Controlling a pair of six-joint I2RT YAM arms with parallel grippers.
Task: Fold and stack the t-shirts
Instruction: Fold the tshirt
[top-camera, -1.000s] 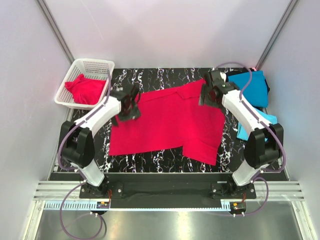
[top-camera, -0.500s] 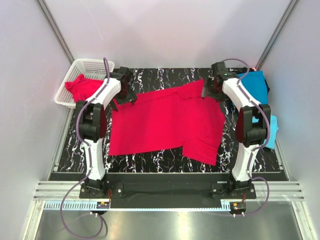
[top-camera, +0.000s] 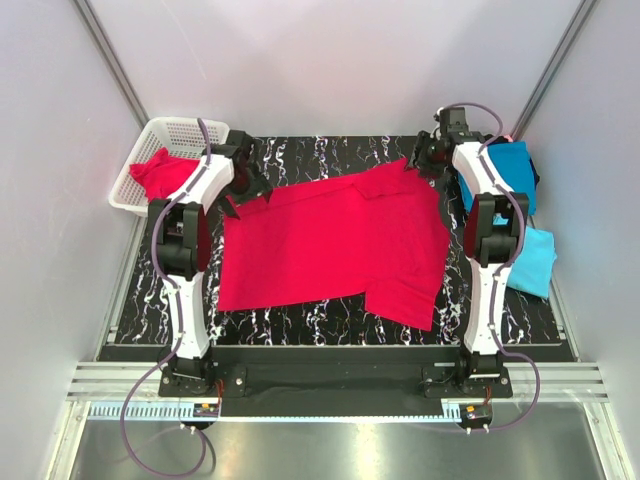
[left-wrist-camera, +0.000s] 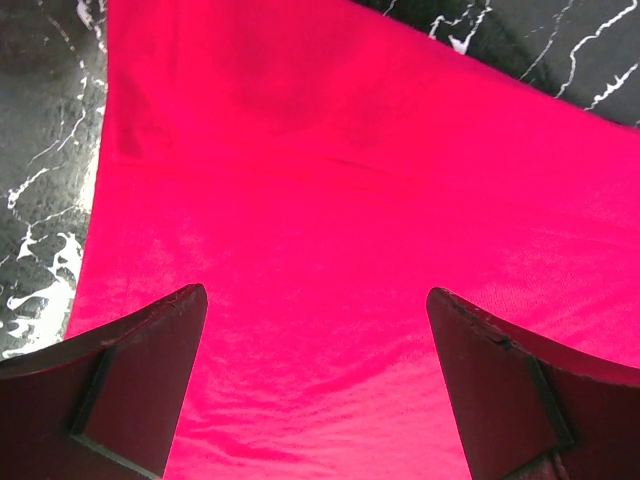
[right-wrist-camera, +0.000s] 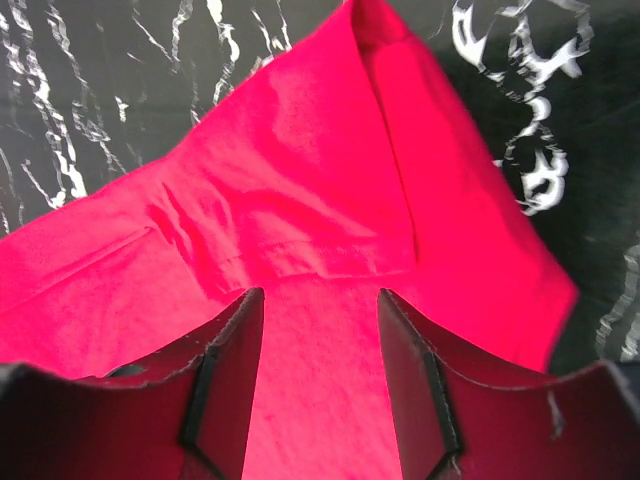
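Both arms moved out to far corners of red t-shirt (top-camera: 330, 240). Left hand (top-camera: 247, 184) spread; right hand (top-camera: 426, 165) narrowing, seemingly not yet pinching (soft, limp, light: take your hold at corners).

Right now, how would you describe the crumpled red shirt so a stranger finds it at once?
From the black marble table, look to its far left corner, where a white mesh basket stands. The crumpled red shirt lies inside it; the other red shirt is spread flat.

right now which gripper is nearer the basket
Left. The left gripper is just right of the basket, at the red shirt's far left corner; the right gripper is at the shirt's far right corner.
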